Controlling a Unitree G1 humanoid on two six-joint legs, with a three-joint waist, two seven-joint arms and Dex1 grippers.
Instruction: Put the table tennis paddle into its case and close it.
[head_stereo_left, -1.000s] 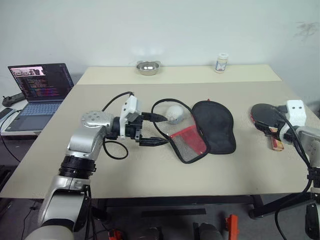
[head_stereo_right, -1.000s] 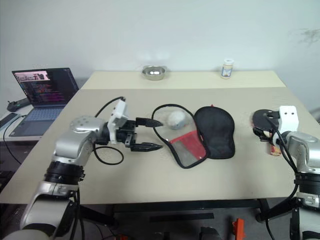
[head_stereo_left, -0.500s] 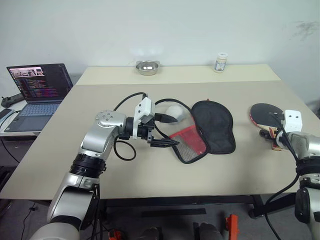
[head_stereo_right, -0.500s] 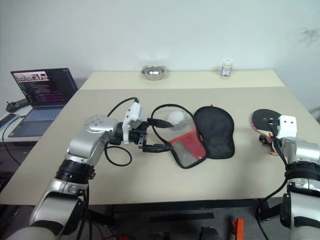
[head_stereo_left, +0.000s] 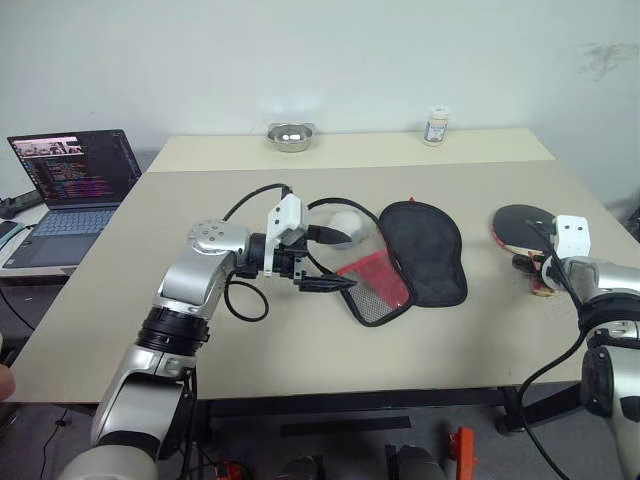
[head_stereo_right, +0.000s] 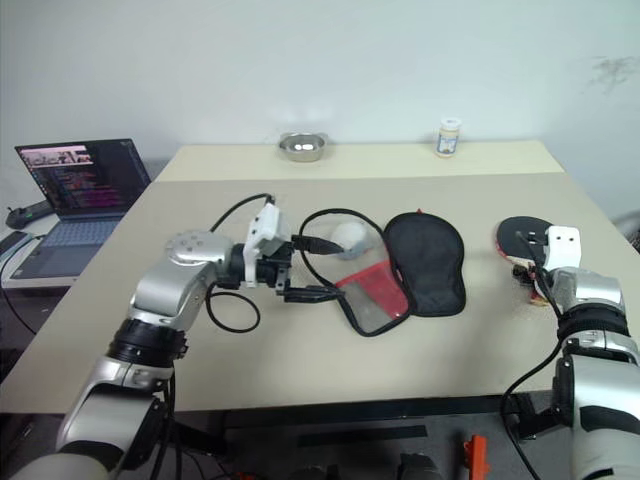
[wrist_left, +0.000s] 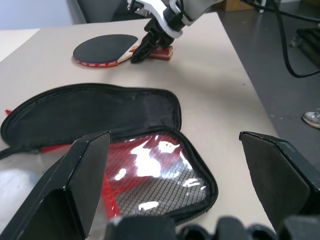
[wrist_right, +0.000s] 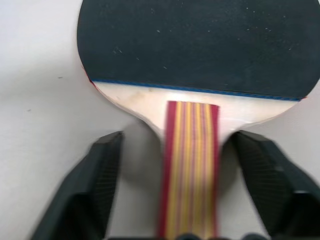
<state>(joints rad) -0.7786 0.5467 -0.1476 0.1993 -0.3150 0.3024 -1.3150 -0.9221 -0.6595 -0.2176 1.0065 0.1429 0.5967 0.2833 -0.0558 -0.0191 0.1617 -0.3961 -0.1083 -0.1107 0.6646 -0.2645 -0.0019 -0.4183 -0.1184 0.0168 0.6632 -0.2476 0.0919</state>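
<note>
Paddle not yet picked up, case open and waiting

Our right tool (wrist_right: 169, 190) straddles the handle of the table tennis paddle (head_stereo_left: 522, 223), fingers apart, not clamped, at the frame's right; our left tool (head_stereo_left: 322, 260), spread wide, sits at the unzipped case (head_stereo_left: 425, 252) mid-frame. Lifting, inserting and zipping remain, we judge. The beige tabletop (head_stereo_left: 300, 340) also carries a bowl (head_stereo_left: 288, 136) and jar (head_stereo_left: 435, 127) along its upper edge, with a laptop (head_stereo_left: 72, 180) at upper left.

Silver-grey arm segments with black joints are seen; white camera housings are mounted at the wrists, and black cables are looped alongside.
</note>
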